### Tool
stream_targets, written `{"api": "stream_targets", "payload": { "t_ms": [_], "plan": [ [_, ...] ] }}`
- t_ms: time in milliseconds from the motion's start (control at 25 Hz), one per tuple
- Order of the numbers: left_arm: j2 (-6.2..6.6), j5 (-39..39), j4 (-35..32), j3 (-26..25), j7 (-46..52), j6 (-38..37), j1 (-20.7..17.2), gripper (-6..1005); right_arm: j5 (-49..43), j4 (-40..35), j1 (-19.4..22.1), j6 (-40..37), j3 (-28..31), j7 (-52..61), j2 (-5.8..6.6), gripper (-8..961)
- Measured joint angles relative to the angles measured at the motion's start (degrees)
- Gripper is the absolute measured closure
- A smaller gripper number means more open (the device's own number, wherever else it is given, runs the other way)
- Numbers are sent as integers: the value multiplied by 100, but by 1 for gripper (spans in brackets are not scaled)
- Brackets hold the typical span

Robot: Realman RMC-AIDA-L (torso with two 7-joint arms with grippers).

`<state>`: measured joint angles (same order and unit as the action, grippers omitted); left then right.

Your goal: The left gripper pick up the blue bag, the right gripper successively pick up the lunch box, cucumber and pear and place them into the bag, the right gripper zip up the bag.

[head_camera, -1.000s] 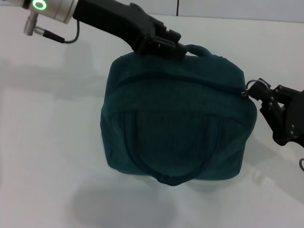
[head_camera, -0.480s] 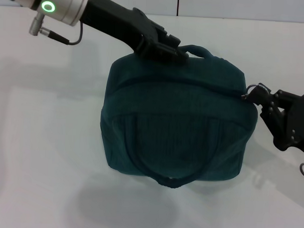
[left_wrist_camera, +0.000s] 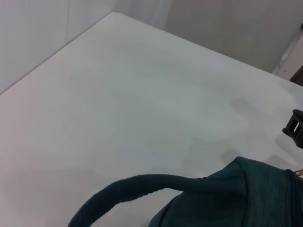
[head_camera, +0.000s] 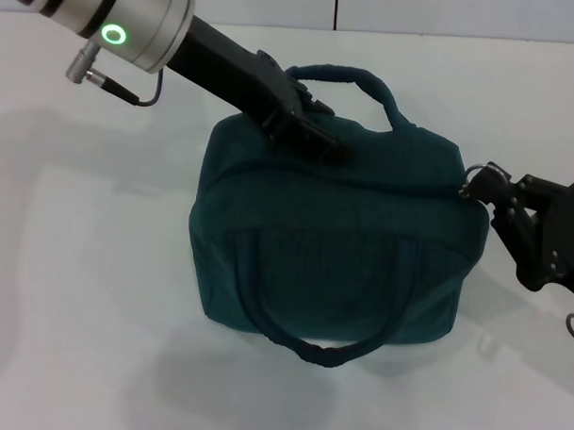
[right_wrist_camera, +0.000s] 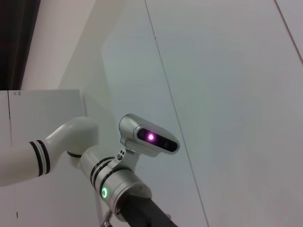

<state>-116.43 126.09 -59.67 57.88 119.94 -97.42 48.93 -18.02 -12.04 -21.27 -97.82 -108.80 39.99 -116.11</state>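
On the white table (head_camera: 96,293), a soft boxy bag (head_camera: 333,245); right hand (head_camera: 481,184) pinches its metal zipper pull (head_camera: 471,174).

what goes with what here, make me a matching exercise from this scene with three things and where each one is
Column one:
1. left gripper
2. right gripper
3. near handle

Column two:
a. at the zipper end on the bag's right side
b. hanging down the bag's front face, nearest the camera
c. on top of the bag, beside the raised far handle

Pairs: 1-c, 2-a, 3-b
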Motion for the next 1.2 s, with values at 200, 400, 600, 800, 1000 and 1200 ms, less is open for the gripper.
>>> {"api": "stream_targets", "payload": {
  "t_ms": [200,400,600,800,1000,1200],
  "plan": [
    [-3,-23,-100,-24,-6,-5,-57,363,0,-12,3,0,-19,1,0,945],
    [-12,-24,-124,-20,-25,-6,-87,549,24,-11,-2,-1,-10,0,1,945],
    [-12,-24,-126,-39,-31,-5,-116,680,63,0,25,-1,27,-18,16,945],
    [19,-114,-128,-47,-32,-11,-139,703,143,5,50,0,42,-34,33,945],
    [109,-298,-127,-64,-32,-120,-154,725,164,30,104,0,141,-36,48,945],
    [152,-310,-102,-67,-28,-218,-158,773,165,177,116,0,234,-47,53,945]
  ]
}}
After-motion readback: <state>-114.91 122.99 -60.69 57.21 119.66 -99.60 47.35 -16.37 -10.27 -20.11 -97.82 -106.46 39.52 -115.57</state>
